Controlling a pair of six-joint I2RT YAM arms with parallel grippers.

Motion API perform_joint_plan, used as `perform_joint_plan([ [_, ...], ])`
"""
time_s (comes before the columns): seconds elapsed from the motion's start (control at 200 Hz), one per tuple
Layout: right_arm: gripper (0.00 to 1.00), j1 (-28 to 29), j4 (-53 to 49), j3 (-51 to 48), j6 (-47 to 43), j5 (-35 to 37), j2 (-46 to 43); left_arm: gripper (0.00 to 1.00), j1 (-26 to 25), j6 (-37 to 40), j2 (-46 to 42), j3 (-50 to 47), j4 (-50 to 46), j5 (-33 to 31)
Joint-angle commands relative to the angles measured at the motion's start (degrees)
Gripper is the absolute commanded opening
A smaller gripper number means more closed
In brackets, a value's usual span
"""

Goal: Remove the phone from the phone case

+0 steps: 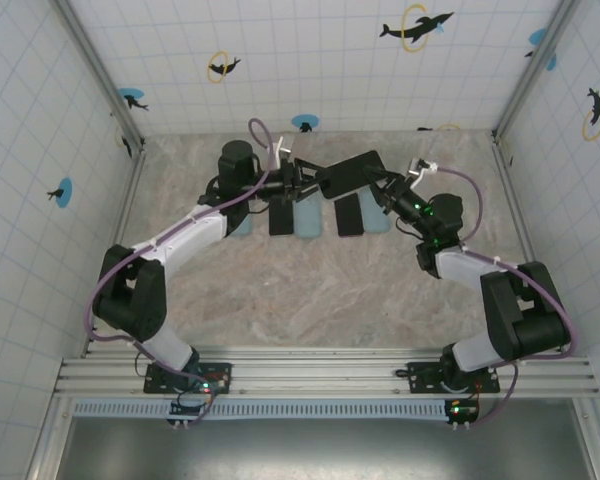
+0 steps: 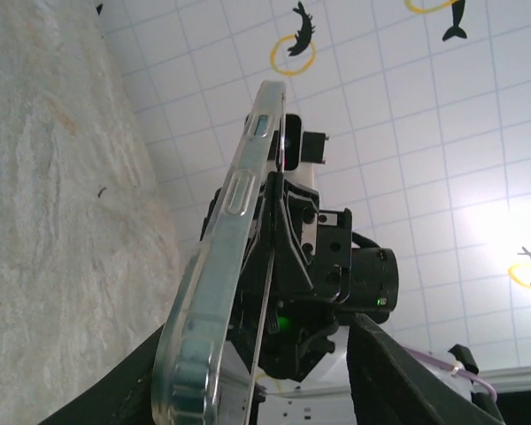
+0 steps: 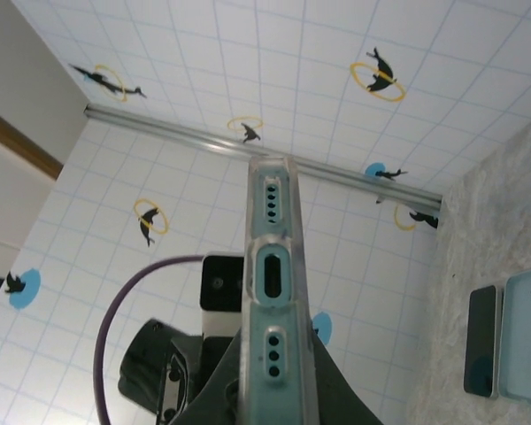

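From overhead I see both arms meeting in the air above the back of the worktop (image 1: 310, 290). The left gripper (image 1: 318, 180) and right gripper (image 1: 382, 185) are at opposite ends of the phone (image 1: 352, 168), a dark slab. Under it, spare phones (image 1: 281, 216) and pale blue cases (image 1: 307, 218) lie in a row. The left wrist camera adds the clear phone case (image 2: 214, 292) edge-on, side buttons (image 2: 239, 193) showing. The case leans against one finger (image 2: 115, 390) with a gap to the other, so those jaws are released. The right wrist camera gives the port end (image 3: 273, 274) instead, with its jaws clenched, grasping the phone case.
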Motion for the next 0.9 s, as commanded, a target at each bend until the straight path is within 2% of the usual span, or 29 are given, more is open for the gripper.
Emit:
perform_joint_plan([
  [0.0, 0.02, 2.66, 1.42, -1.47, 0.19, 14.96, -3.36, 0.51, -0.13, -3.05, -2.72, -2.74, 6.77, -6.32],
  [0.16, 0.01, 8.43, 0.54, -3.45, -0.07, 33.83, -4.99, 0.55, -1.48, -5.78, -6.49, -7.57, 9.75, -19.80],
  [0.315, 0.01, 14.39, 3.42, -2.87, -1.89, 45.25, -3.08, 0.57, -4.87, -9.06, -7.83, -9.13, 10.46, -28.46],
  [0.41, 0.01, 15.99, 7.70, -2.97, -1.80, 49.04, -1.34, 0.57, -6.78, -11.19, -8.53, -10.96, 11.07, -32.40],
  [0.546, 0.02, 18.02, 8.75, -1.40, -2.85, 50.79, 0.47, 0.57, -9.07, -13.08, -8.84, -11.74, 10.71, -36.89],
  [0.781, 0.02, 22.04, 10.93, 0.59, -5.43, 56.34, 3.01, 0.48, -12.68, -16.27, -7.65, -10.81, 13.75, -43.62],
  [0.896, 0.03, 23.62, 12.44, 1.90, -6.64, 57.96, 4.54, 0.47, -14.14, -17.45, -6.12, -10.10, 14.35, -45.30],
])
